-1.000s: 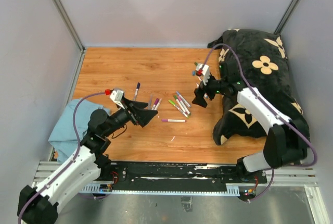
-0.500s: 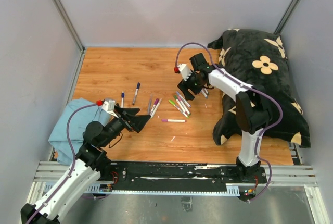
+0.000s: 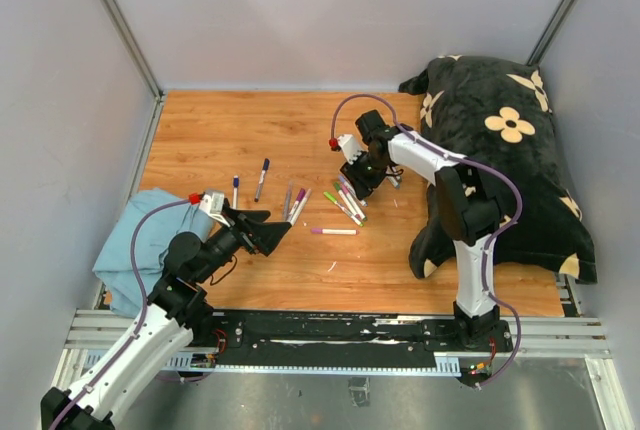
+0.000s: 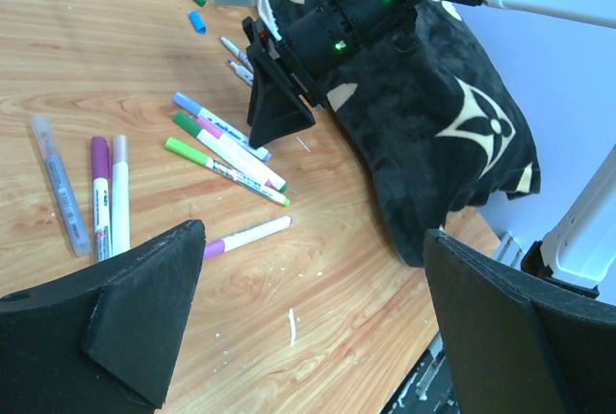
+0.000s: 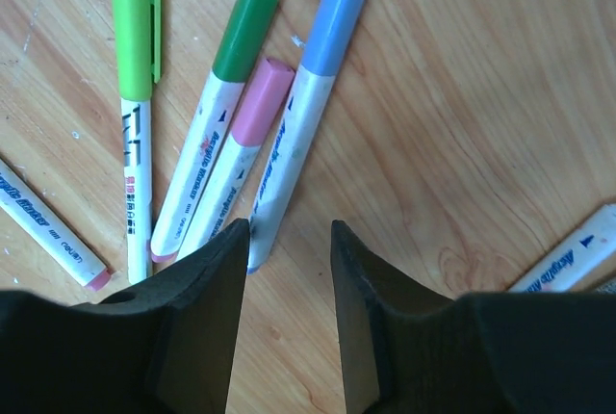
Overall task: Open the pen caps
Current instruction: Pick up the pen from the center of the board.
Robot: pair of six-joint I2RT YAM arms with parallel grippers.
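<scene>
While left fingers [image 4: 125,337] gape, right fingers [image 5: 192,337], narrowly parted, seem empty beside pen caps [image 5: 337,19].

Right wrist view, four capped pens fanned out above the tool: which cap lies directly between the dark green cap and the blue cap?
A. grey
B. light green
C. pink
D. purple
C: the pink cap lies with the dark green cap just to its left and the blue cap just to its right.
</scene>
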